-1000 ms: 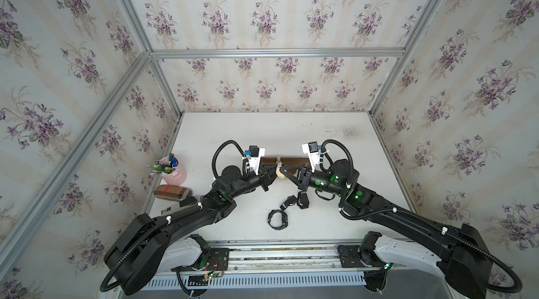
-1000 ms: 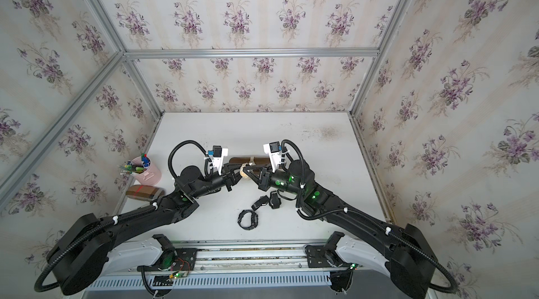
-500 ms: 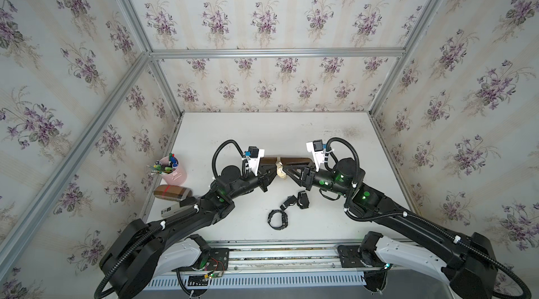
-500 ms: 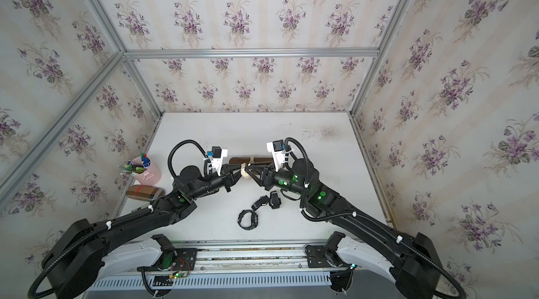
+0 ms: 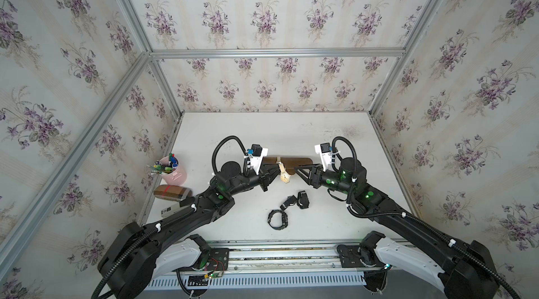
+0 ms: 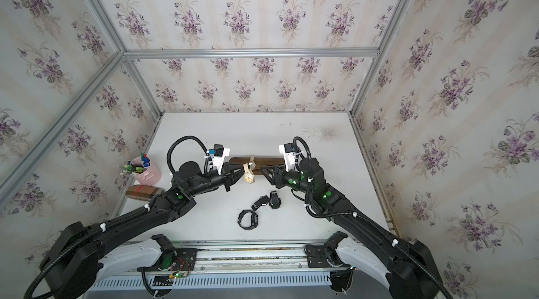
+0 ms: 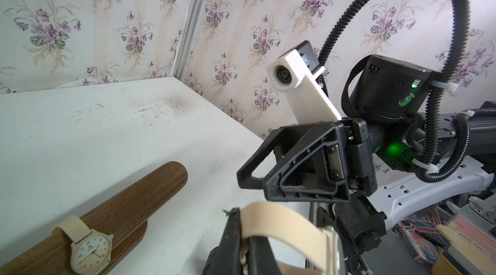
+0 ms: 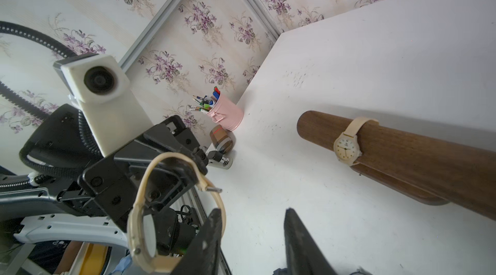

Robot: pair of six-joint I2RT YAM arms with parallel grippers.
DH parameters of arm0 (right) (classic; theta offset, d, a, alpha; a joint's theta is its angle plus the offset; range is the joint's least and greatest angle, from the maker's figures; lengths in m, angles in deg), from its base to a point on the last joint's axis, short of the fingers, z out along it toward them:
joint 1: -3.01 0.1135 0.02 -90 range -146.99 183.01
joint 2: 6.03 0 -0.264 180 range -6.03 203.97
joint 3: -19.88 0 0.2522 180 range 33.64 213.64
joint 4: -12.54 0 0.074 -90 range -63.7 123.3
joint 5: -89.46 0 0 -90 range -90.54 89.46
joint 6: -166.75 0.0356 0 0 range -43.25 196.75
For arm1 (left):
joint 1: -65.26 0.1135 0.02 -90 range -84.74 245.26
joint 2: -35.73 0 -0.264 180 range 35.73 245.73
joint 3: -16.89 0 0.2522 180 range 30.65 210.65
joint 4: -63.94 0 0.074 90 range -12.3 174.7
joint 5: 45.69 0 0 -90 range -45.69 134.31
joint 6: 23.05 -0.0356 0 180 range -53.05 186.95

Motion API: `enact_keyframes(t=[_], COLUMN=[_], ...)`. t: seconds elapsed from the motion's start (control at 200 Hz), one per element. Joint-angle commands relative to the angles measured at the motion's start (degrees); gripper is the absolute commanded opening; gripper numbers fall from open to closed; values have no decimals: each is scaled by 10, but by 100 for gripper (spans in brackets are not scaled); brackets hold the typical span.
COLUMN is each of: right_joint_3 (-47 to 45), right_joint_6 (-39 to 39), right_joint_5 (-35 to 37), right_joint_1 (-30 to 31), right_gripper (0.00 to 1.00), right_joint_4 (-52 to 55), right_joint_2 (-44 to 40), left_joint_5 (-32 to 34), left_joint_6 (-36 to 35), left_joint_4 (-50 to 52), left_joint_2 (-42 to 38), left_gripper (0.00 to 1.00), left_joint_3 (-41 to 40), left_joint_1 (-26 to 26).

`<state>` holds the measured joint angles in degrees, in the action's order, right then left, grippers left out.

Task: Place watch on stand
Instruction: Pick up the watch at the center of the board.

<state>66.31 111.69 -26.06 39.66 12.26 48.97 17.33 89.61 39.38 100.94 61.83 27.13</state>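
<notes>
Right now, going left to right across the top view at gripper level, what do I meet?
Pink pen cup → left gripper → the cream watch it holds → right gripper.

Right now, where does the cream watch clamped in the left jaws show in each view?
In a top view: held watch, above mid-table, dial up.
In a top view: same place.
Left wrist: its strap and the edge of its case, close to the lens, in the jaws.
Right wrist: the whole loop, pinched by the opposite jaws.
Shared landmark: the stand, with a second watch on it.
</notes>
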Motion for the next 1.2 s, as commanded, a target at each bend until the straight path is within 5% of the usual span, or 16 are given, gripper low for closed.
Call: enact_keyframes(t=[0.0, 0.475, 0.709, 0.774, 1.194], right_joint_3=[-2, 13, 23, 28, 31], right_joint_6=[-4, -20, -29, -31, -28], right_joint_5=[-34, -50, -39, -34, 53], right_joint_1=[3, 53, 58, 58, 58], right_gripper=[41, 27, 6, 0, 0], right_joint_4=[-30, -54, -44, -38, -6], right_joint_2=[-7, 23, 25, 26, 10], left_joint_5=[-34, -100, -106, -101, -30], left_joint_6=[-21, -20, -30, -31, -44], left_joint_4=[-3, -11, 7, 13, 84], left_joint_2=[2, 30, 30, 28, 0], left_gripper=[3, 5, 8, 15, 59], left_joint_3=[12, 43, 50, 49, 44], left_joint_1=[0, -8, -12, -12, -12])
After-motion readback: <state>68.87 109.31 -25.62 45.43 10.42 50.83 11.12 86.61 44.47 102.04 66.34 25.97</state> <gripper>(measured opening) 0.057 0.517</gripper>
